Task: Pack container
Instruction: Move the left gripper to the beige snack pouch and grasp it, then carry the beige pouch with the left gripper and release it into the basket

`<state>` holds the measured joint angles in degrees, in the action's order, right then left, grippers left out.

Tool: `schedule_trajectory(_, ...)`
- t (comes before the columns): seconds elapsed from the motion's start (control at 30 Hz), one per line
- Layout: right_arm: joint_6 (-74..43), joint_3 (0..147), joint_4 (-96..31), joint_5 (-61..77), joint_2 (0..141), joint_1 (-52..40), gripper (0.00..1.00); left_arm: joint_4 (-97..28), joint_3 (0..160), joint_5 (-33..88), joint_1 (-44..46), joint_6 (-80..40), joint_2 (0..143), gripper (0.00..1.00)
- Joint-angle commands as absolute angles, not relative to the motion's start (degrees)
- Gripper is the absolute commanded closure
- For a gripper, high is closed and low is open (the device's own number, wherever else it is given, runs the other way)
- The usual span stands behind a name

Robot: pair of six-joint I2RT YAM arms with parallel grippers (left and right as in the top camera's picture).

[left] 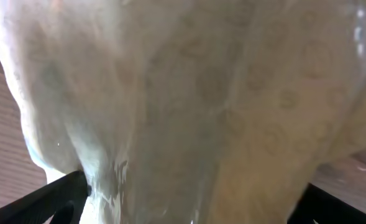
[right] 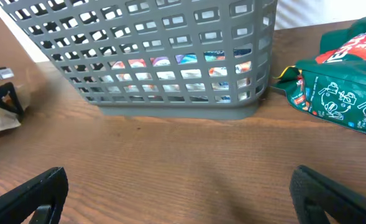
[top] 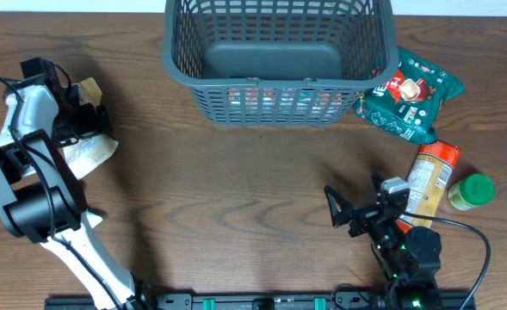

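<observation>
Overhead, the basket (top: pixel 279 102) sits at the worktop's (top: pixel 253 198) far edge, green packet (top: pixel 411 95) just beside its right corner, right fingers (right: pixel 27 193) wide near an orange tube (top: pixel 434 168), left fingers (left: pixel 58 199) astride a pale bag (left: pixel 189 93), grip unclear

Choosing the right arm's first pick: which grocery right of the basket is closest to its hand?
The orange-and-yellow tube, lying just beside the right hand; the green-lidded jar and green snack bag sit farther off.

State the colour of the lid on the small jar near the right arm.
Green. The lid shows best in the overhead view.
</observation>
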<state>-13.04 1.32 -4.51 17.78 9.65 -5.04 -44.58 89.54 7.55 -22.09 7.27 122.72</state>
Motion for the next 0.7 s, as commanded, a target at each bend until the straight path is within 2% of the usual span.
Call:
schedule_trajectory(0.0, -13.7, 1.2, -4.7, 18.9, 9.7, -4.5, 0.01, -44.7, 89.4, 8.2, -22.2, 6.5, 124.3, 0.05)
schedule_trajectory(0.17, -13.7, 1.2, -4.7, 18.9, 9.7, -4.5, 0.01, -44.7, 89.5, 8.2, -22.2, 6.5, 124.2, 0.63)
schedule_trajectory(0.3, -13.7, 1.2, -4.7, 18.9, 9.7, -4.5, 0.01, -44.9, 89.5, 8.2, -22.2, 6.5, 123.9, 0.88)
schedule_trajectory(0.47, -13.7, 1.2, -4.7, 18.9, 9.7, -4.5, 0.01, -45.7, 90.1, 8.2, -21.9, 6.5, 120.3, 0.94)
schedule_trajectory(0.67, -13.7, 1.2, -4.7, 18.9, 9.7, -4.5, 0.01, -49.0, 94.2, 8.4, -19.7, 6.5, 109.5, 0.94)
